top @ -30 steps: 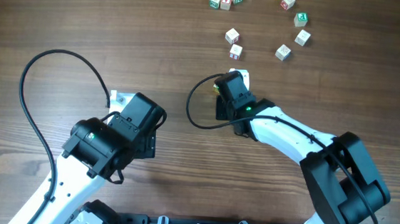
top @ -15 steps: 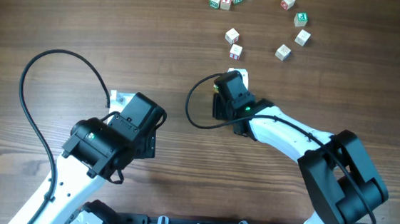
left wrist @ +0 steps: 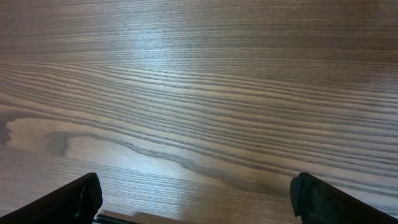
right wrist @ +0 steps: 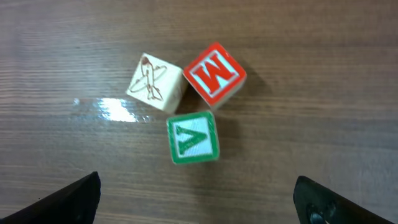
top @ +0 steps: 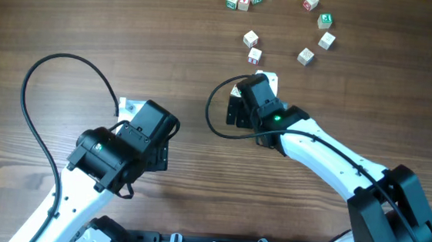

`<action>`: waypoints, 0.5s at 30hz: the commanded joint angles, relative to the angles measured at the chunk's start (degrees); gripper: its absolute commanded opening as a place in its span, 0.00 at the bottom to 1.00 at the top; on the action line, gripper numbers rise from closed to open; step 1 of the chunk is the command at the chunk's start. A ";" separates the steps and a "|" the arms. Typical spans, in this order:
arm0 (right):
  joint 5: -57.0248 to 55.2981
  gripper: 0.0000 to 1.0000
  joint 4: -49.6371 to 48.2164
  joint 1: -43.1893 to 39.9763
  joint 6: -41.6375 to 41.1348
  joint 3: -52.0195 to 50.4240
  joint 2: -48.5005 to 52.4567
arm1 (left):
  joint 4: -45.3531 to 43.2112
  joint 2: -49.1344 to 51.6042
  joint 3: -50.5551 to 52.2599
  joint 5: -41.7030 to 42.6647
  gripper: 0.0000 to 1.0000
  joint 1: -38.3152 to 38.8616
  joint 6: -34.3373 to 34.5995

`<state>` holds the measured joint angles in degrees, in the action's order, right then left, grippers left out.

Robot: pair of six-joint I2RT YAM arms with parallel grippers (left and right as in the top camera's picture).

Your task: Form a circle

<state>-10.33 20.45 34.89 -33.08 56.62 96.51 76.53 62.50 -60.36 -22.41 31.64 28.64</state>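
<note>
Your right gripper (right wrist: 196,194) stands wide apart and empty. The green-lettered wooden cube (right wrist: 193,138) lies loose on the brown wood-grain table (right wrist: 323,124), just beside the red M cube (right wrist: 214,73) and the plain airplane cube (right wrist: 155,82). This looks like the approach to a grasp, so next move in over them. Since a second ago the arm has lifted and drawn back a little. Your left gripper (left wrist: 198,199) hangs spread.
</note>
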 commanded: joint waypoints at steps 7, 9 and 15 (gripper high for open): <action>-1.14 0.35 2.49 -1.55 -3.17 0.70 -0.52 | 0.00 -0.35 0.09 0.52 1.00 -0.31 0.79; -1.51 0.28 1.99 -3.76 -3.13 0.70 -0.52 | -0.02 -0.35 0.09 0.50 1.00 -0.31 0.79; 5.22 0.05 -2.73 -13.70 -2.91 0.68 -0.50 | -0.02 -0.35 0.09 0.50 1.00 -0.31 0.79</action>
<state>-9.58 19.57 24.58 -35.97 56.62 96.51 76.51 62.50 -60.36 -22.41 31.64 28.64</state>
